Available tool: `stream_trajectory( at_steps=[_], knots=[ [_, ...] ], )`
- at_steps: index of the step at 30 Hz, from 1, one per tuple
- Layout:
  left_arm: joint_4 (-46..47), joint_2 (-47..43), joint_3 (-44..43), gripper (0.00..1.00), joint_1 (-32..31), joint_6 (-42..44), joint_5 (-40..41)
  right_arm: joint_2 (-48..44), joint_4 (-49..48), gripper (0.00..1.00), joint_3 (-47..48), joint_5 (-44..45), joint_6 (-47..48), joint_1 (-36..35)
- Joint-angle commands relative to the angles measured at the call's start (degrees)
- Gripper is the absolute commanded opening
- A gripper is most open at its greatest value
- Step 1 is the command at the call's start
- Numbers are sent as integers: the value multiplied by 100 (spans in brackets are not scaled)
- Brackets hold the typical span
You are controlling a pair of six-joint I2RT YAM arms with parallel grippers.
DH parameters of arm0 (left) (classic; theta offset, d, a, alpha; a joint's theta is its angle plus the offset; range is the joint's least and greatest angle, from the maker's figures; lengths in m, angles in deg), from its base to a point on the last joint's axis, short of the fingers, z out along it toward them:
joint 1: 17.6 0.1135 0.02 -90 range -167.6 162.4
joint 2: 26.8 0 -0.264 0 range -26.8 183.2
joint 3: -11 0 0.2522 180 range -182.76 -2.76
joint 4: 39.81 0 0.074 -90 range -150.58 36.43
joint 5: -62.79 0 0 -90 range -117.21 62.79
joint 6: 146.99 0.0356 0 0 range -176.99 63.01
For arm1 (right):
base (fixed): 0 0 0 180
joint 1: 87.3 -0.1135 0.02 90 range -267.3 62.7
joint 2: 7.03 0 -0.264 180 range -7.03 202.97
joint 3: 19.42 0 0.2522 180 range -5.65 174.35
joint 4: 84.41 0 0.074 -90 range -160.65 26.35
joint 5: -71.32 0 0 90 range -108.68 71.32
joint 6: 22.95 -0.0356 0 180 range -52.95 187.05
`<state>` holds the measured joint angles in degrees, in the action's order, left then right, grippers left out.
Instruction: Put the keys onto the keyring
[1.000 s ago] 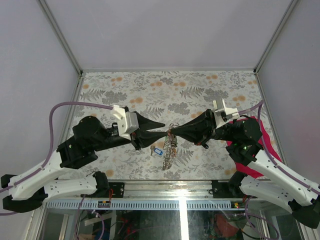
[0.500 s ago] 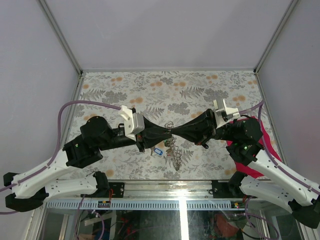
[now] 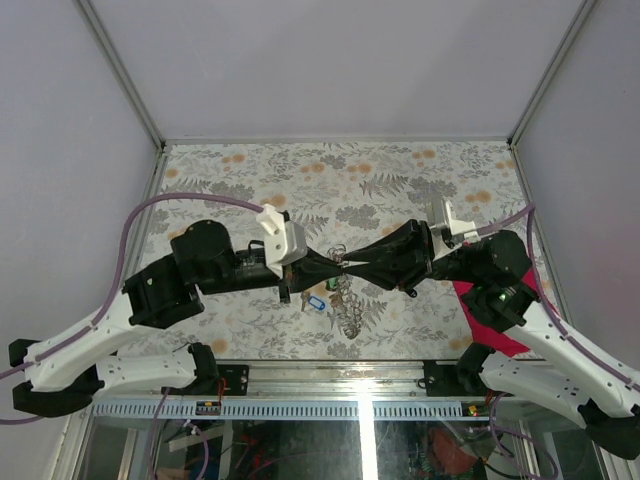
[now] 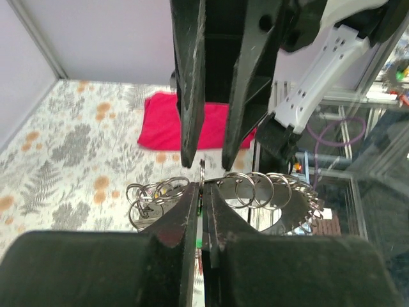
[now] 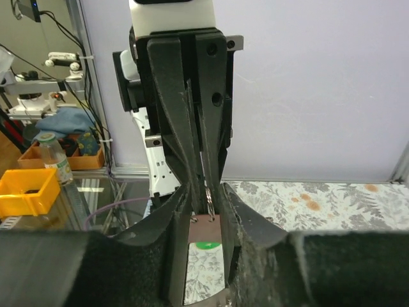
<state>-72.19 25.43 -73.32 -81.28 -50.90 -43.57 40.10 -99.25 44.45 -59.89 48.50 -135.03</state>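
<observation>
Two grippers meet nose to nose at mid-frame in the top view. The left gripper is clamped tight on the thin keyring, seen edge-on. A blue key sits just below, threaded or loose, can't tell. The chain droops beside it. The right gripper, jaws partly apart, holds nothing. Threading looks unfinished, I'd judge, and the other keys are unclear.

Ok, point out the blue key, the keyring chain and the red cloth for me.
blue key point(image 3: 316, 300): top view, its plastic head.
keyring chain point(image 4: 263, 189): left wrist view, its middle rings.
red cloth point(image 4: 156, 125): left wrist view, its left half.
</observation>
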Motion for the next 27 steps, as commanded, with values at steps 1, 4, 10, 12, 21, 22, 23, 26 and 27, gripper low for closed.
stream_trajectory(
  at_steps=[1, 4, 10, 12, 21, 22, 23, 26, 27],
  knots=[
    [-1472, 391, -884, 0, -14, 507, 256, -298, 1174, 33, 519, 158, 931, -7],
    [-2390, 766, -1484, 0, -17, 722, 390, -321, 2001, 36, 684, 294, 1386, -9],
    [-3771, 1513, -2497, 0, -14, 1005, 622, -94, 3104, 39, 893, 305, 1968, -8],
    [-4203, 1781, -2794, 0, -19, 1074, 650, 40, 3242, 40, 911, 259, 2018, -9],
    [-4652, 2186, -3259, 0, -110, 1204, 747, 423, 2798, 41, 847, -13, 1838, -9],
    [-4646, 2191, -3282, 0, -118, 1203, 748, 458, 2784, 41, 852, -46, 1833, -9],
    [-4649, 2199, -3294, 0, -130, 1202, 755, 489, 2766, 40, 846, -79, 1824, -9],
    [-4652, 2228, -3318, 0, -159, 1196, 745, 558, 2753, 38, 828, -171, 1819, -8],
    [-4652, 2222, -3315, 0, -162, 1186, 746, 564, 2747, 38, 807, -183, 1826, -9]
  ],
)
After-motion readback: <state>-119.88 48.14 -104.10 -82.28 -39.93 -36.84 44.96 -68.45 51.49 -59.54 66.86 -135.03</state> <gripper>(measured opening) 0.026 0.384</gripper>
